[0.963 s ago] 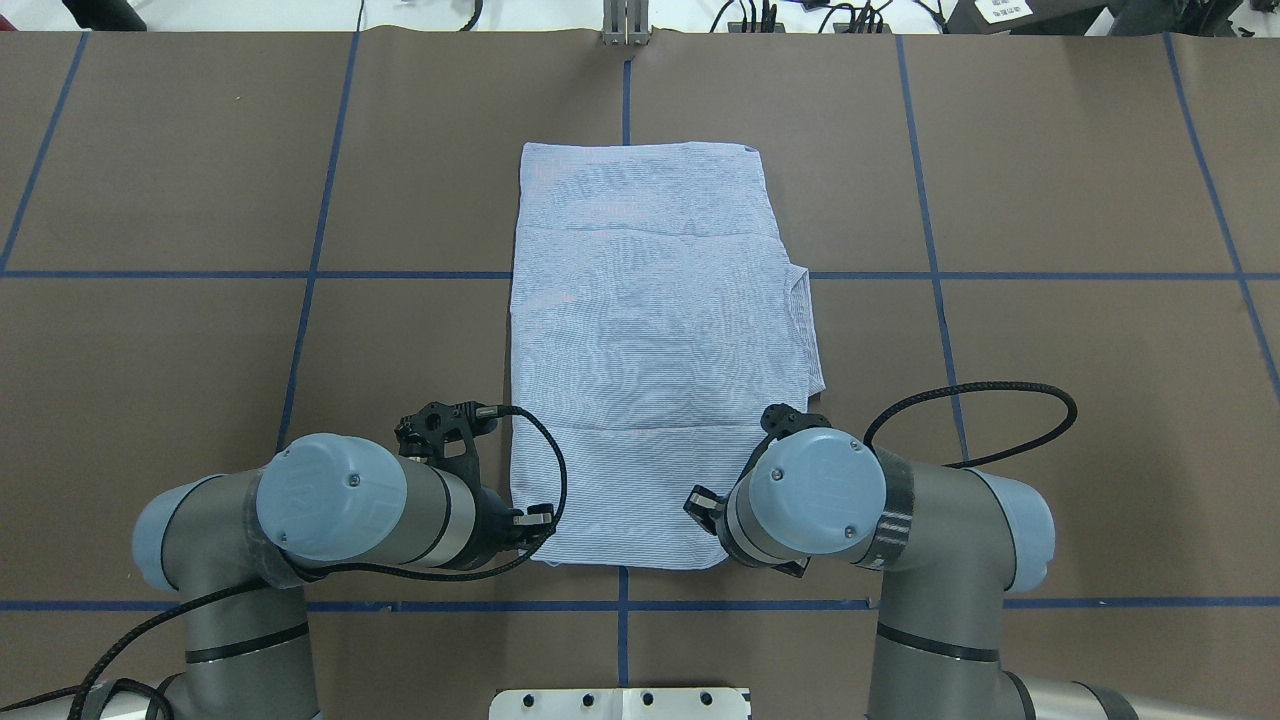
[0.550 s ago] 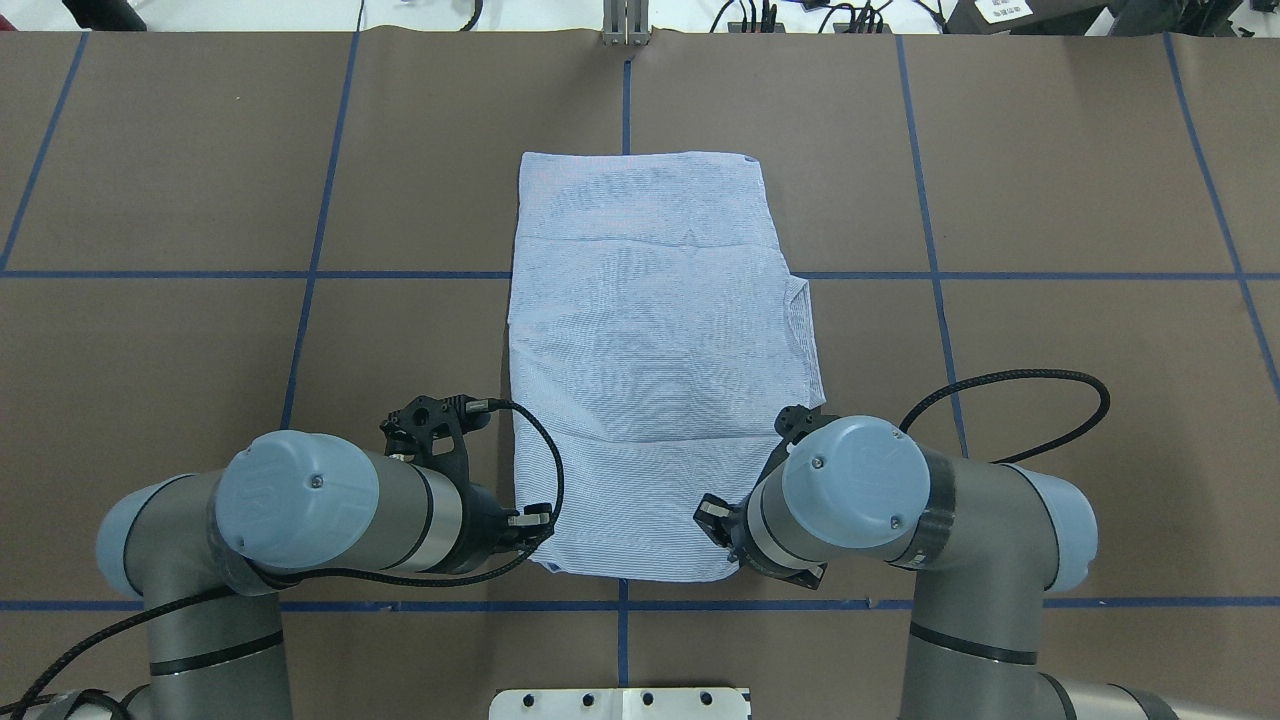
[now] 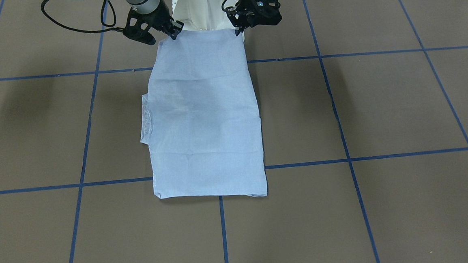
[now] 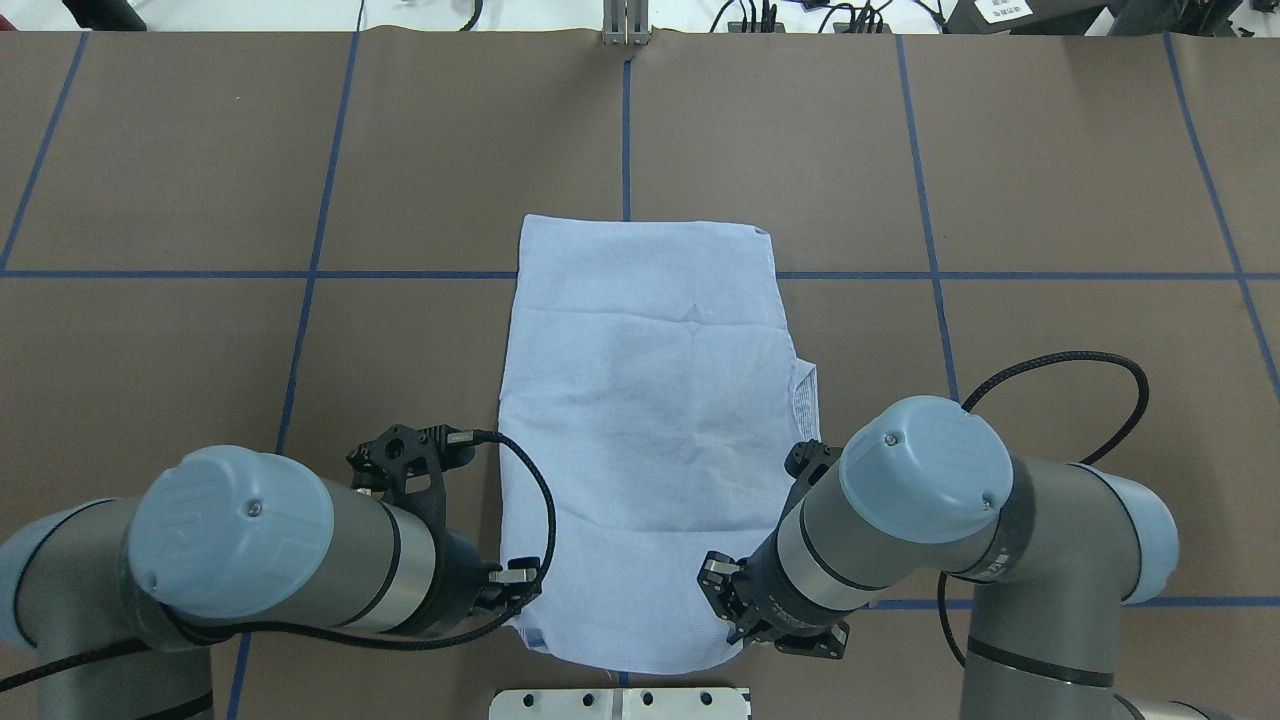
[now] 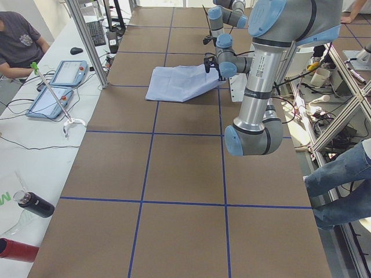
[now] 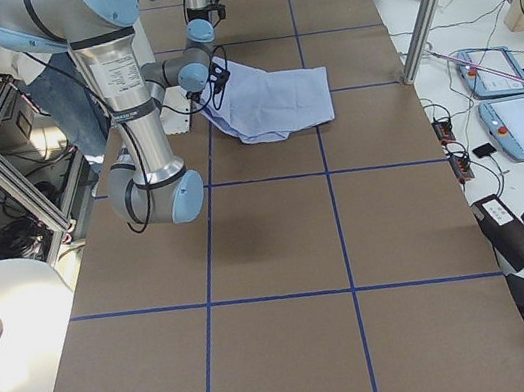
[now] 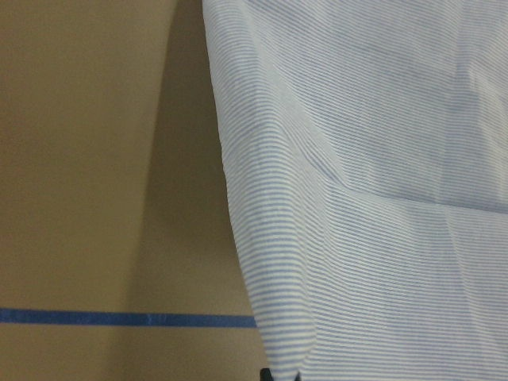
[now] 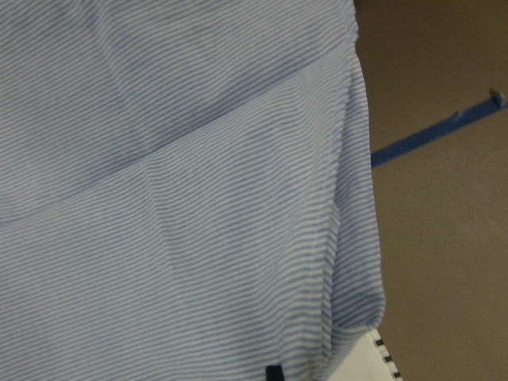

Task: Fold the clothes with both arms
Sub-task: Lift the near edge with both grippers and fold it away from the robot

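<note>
Overhead exterior, leftmost entry?

Item 1: left arm (image 4: 230, 545), grey tube, light blue joint cap, entering from the lower left corner over the brown table (image 4: 1050, 150).

Its fitting?

Item 2: left claw (image 4: 520, 590), black, pinched narrow on the left near corner of the shirt (image 4: 640, 400). The left wrist view shows striped cloth hanging from the fingertip at the bottom edge.

Centre entry?

Item 3: the shirt, light blue and white fine stripes, folded into one long panel. Location: middle of the table, running away from the robot. Far end lies flat across a blue tape line (image 4: 900, 274); near end is held up off the table, as both side views confirm. Creases cross the panel.

Anything on its right edge?

Item 4: striped flap (image 4: 805, 400), sticking out just past the panel's right side, lying on the table.

Next?

Item 5: right claw (image 4: 735, 610), black, closed tight on the right near corner of the shirt. In the front-facing view it sits at one top corner of the cloth (image 3: 173, 31), with the left claw at the other (image 3: 238, 29), both level.

Last?

Item 6: right arm (image 4: 925, 480), same build, entering from the lower right. Item 7: black cable (image 4: 1100, 365), looping beside it. Item 8: white base plate (image 4: 620, 703), between the arms, just below the raised hem.
</note>
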Robot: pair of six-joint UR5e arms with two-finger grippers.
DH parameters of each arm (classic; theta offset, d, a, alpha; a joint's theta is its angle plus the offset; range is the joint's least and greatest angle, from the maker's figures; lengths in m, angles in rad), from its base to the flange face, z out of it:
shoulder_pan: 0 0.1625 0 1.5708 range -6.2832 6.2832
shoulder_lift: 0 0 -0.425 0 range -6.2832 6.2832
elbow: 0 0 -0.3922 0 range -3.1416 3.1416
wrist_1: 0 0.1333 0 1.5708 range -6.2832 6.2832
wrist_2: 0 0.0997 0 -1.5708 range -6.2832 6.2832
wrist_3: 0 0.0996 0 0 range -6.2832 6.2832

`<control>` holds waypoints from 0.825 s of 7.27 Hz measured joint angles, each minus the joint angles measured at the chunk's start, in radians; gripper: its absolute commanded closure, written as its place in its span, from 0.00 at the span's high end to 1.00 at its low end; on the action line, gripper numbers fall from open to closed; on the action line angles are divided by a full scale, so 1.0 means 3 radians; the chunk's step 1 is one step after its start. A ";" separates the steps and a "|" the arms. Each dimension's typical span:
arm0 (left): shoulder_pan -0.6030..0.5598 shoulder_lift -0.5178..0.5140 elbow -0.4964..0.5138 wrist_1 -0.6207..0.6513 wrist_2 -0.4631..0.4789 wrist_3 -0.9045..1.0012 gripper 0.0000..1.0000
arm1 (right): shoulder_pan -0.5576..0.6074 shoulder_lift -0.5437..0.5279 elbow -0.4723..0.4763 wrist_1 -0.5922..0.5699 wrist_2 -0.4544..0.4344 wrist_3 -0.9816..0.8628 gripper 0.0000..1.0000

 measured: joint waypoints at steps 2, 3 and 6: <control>0.0091 0.0000 -0.0350 0.0471 -0.0240 -0.0062 0.00 | 0.0053 -0.0137 0.0257 -0.0001 0.0454 0.0008 0.00; 0.0103 -0.0003 -0.0497 0.0677 -0.0336 -0.0090 0.00 | 0.0082 -0.0178 0.0350 0.0000 0.0583 0.0013 0.00; 0.0043 -0.0097 -0.0522 0.0816 -0.0389 -0.0076 0.00 | 0.0266 -0.0063 0.0209 0.0010 0.0656 -0.0005 0.00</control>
